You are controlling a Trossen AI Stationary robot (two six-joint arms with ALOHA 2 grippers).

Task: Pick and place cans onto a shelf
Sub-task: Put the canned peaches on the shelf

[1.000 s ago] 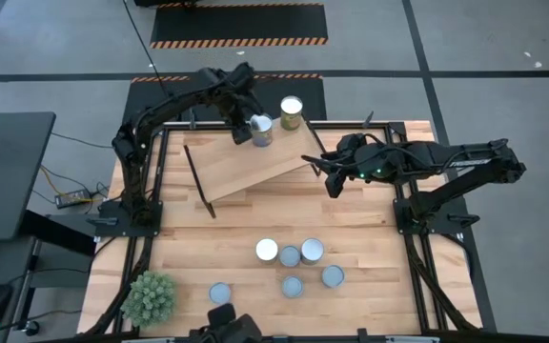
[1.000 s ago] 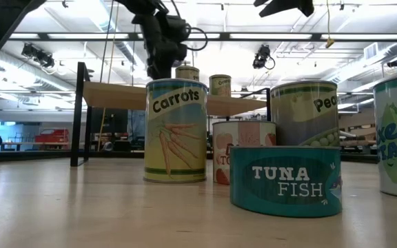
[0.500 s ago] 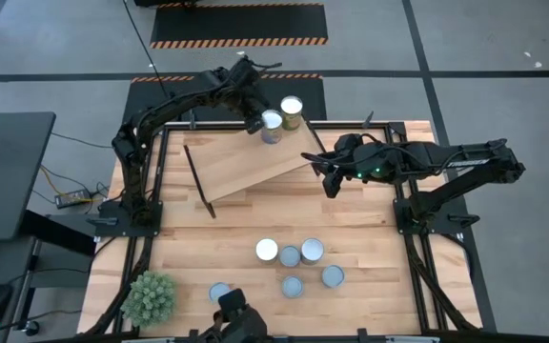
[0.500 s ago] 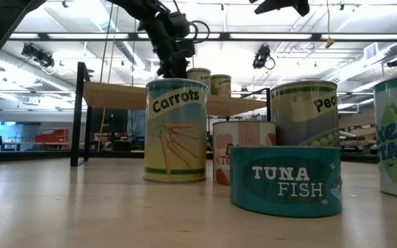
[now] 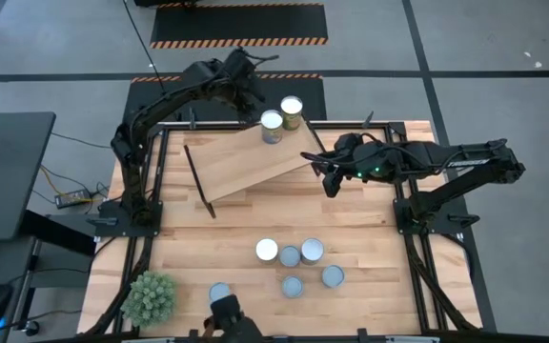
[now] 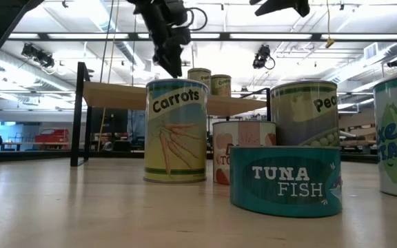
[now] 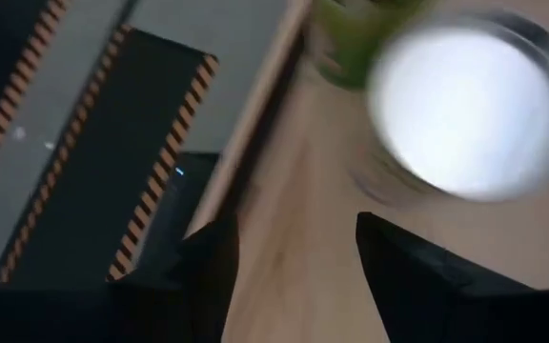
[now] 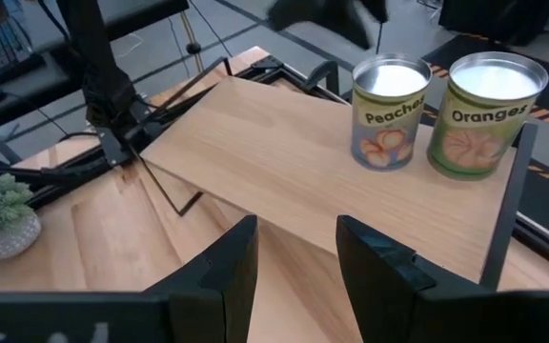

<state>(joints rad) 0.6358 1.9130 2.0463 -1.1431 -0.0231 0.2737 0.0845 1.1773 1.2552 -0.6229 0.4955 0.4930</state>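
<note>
my left gripper [image 5: 247, 90] hangs spread and empty beside the peaches can [image 5: 272, 126], which stands upright at the shelf's [image 5: 246, 162] far edge, touching the oranges can [image 5: 292, 111].

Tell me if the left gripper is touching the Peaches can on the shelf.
Apart. In the left wrist view the left gripper has open jaws with bare shelf between them, and the Peaches can sits beyond the tips.
</note>
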